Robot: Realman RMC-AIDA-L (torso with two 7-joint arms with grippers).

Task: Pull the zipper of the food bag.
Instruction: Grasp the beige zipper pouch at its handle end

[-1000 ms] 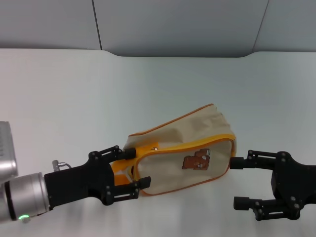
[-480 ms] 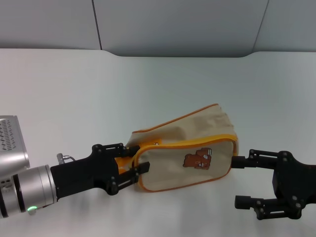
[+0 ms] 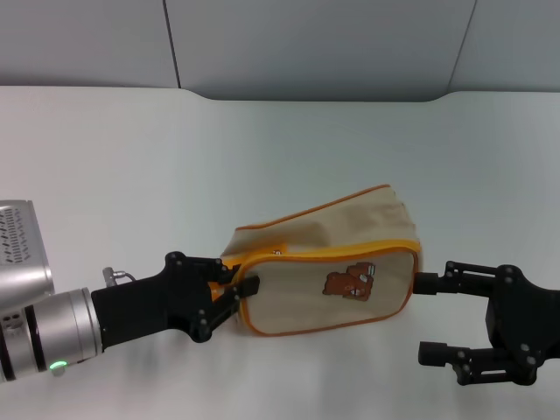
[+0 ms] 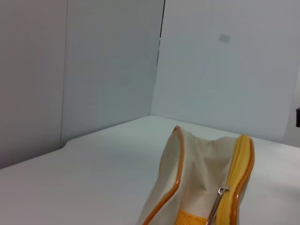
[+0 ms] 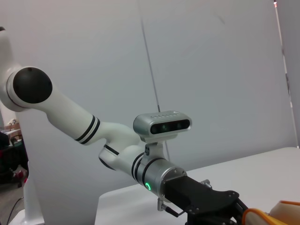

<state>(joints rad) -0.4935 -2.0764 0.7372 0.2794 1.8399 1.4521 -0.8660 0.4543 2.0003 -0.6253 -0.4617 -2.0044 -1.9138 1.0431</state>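
Zipper apparently unpulled on food bag mid-frame, left gripper pinching its handle end, right gripper open lower right

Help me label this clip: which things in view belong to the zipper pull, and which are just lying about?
Part of the job:
food bag
zipper along its top edge
left gripper, closed on the bag's handle end
right gripper, open beside the bag's other end

Lying about:
nothing; only the white table the bag rests on
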